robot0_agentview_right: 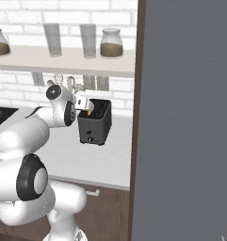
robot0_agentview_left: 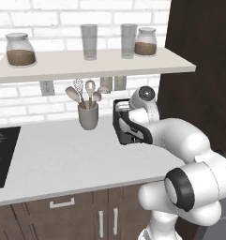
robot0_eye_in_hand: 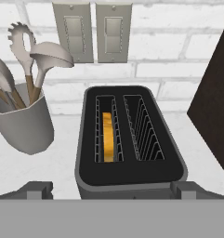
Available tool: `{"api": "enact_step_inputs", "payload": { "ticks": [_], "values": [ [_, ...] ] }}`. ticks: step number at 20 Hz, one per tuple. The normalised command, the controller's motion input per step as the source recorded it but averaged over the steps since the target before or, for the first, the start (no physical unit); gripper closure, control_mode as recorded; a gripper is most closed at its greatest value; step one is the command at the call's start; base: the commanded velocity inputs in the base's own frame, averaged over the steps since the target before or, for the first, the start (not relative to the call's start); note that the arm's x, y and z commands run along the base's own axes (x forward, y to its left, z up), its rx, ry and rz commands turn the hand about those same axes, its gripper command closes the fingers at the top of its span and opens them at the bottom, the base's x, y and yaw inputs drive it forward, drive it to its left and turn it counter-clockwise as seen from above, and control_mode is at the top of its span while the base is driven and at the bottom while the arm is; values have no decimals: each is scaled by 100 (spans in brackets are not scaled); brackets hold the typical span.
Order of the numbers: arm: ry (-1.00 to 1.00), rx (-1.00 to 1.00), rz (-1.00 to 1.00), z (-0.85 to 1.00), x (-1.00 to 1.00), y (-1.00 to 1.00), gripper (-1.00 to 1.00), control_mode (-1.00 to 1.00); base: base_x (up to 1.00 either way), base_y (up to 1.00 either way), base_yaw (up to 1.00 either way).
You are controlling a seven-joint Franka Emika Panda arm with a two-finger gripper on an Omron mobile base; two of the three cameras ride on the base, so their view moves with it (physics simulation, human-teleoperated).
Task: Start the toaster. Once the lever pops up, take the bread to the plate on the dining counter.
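The dark grey-black toaster (robot0_eye_in_hand: 129, 139) stands on the pale worktop by the brick wall, and it is also seen at the toaster's front (robot0_agentview_right: 95, 126) and side (robot0_agentview_left: 125, 126). The bread (robot0_eye_in_hand: 107, 137) sits upright, low in the left slot, with only its golden crust edge showing. The right slot is empty. My gripper (robot0_eye_in_hand: 112, 190) hovers just above the toaster's near end and points down at it. It is open, with its fingertips (robot0_eye_in_hand: 36, 189) spread less wide than the toaster and nothing between them. The plate and the dining counter are out of view.
A grey utensil cup (robot0_agentview_left: 88, 116) with spoons and a whisk stands left of the toaster. A shelf (robot0_agentview_left: 91, 65) with jars and glasses hangs overhead. A black cooktop (robot0_agentview_left: 2, 157) lies far left. A dark tall panel (robot0_agentview_left: 199, 70) rises right of the toaster.
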Motion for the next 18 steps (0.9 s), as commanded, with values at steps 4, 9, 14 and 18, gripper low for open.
{"api": "enact_step_inputs", "payload": {
  "ticks": [4, 9, 14, 18],
  "values": [
    [0, 0, 0, 0, 0, 0, -100, -100, 0, 0, 0],
    [0, 0, 0, 0, 0, 0, -100, -100, 0, 0, 0],
    [0, 0, 0, 0, 0, 0, -100, -100, 0, 0, 0],
    [0, 0, 0, 0, 0, 0, -100, -100, 0, 0, 0]
  ]
}}
